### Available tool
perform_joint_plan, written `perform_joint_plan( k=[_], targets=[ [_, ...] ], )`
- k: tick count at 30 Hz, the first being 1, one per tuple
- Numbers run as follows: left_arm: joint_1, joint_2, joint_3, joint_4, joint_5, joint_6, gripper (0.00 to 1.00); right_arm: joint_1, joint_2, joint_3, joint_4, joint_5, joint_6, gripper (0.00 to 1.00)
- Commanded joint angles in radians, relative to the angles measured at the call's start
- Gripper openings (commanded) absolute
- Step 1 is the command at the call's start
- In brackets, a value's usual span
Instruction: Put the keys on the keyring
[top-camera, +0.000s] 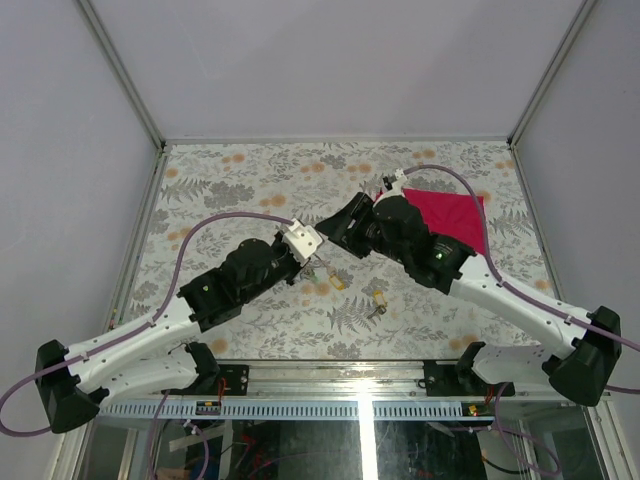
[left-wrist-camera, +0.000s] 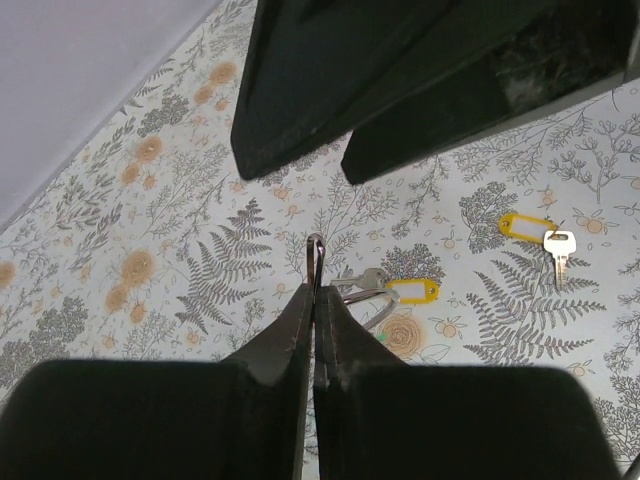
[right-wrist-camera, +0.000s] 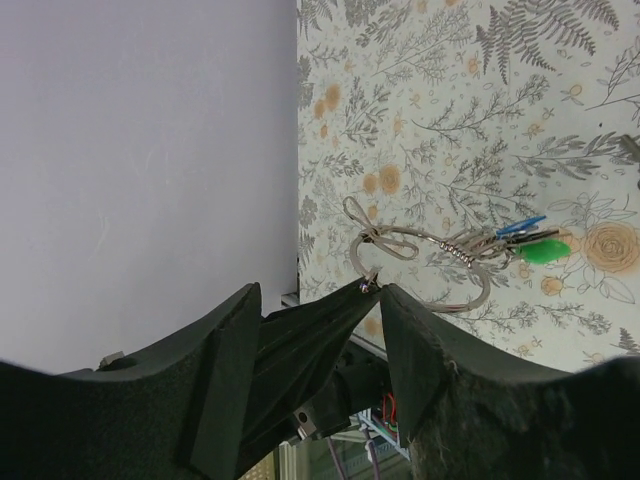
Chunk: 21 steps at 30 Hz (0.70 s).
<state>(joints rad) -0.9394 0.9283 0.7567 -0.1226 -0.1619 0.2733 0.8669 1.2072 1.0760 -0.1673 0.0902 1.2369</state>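
My left gripper (left-wrist-camera: 316, 290) is shut on the edge of the thin silver keyring (left-wrist-camera: 316, 247). In the right wrist view the keyring (right-wrist-camera: 430, 262) hangs from the left fingertips (right-wrist-camera: 362, 287) with a blue and a green key (right-wrist-camera: 527, 240) on it. My right gripper (right-wrist-camera: 318, 295) is open, its jaws on either side of the left fingertips, close to the ring but not touching it. A yellow-tagged key (left-wrist-camera: 413, 290) lies by the ring. A second yellow-tagged key (left-wrist-camera: 528, 225) lies apart to the right. In the top view both grippers (top-camera: 318, 258) (top-camera: 335, 235) meet at mid-table.
A red cloth (top-camera: 450, 215) lies at the back right, partly under the right arm. The floral table (top-camera: 250, 170) is walled at the left, back and right. The right fingers (left-wrist-camera: 300, 100) loom over the top of the left wrist view.
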Motion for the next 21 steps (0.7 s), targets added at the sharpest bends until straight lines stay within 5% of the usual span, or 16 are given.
perform_joint_plan(
  k=[1, 21],
  targets=[
    [-0.01, -0.006, 0.038, 0.09, -0.023, 0.028, 0.0, 0.027, 0.034, 0.052, 0.018, 0.046, 0.049, 0.57],
    [-0.018, 0.009, 0.048, 0.09, -0.019, 0.036, 0.0, 0.043, 0.104, 0.02, 0.059, 0.01, 0.079, 0.41]
  ],
)
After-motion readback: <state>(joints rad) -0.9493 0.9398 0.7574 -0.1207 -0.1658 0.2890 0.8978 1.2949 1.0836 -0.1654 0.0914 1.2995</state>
